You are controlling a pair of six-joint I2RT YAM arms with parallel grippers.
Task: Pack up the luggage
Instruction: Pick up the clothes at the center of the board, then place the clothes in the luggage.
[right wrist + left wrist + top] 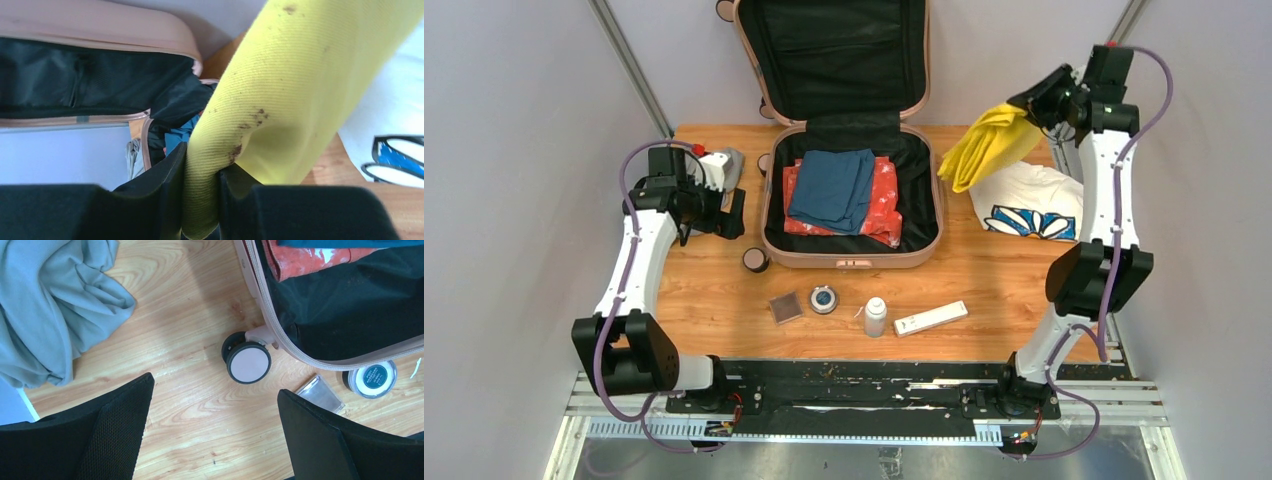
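Observation:
The pale pink luggage (851, 259) lies open at the table's far middle, lid propped up, with a blue garment (832, 187) on an orange-red one (887, 196) inside. My right gripper (1031, 104) is raised to the right of the lid and is shut on a yellow cloth (986, 146) that hangs down from it; in the right wrist view the yellow cloth (280, 100) is pinched between the fingers (165, 180). My left gripper (215, 410) hovers open over bare wood left of the luggage, near its wheel (248, 363). A grey garment (50, 305) lies beside it.
A white garment with a blue print (1031, 202) lies right of the luggage. On the near wood sit a small square case (785, 307), a round tin (823, 299), a white bottle (875, 317) and a flat white box (931, 318). A dark round wheel sticks out at the luggage corner.

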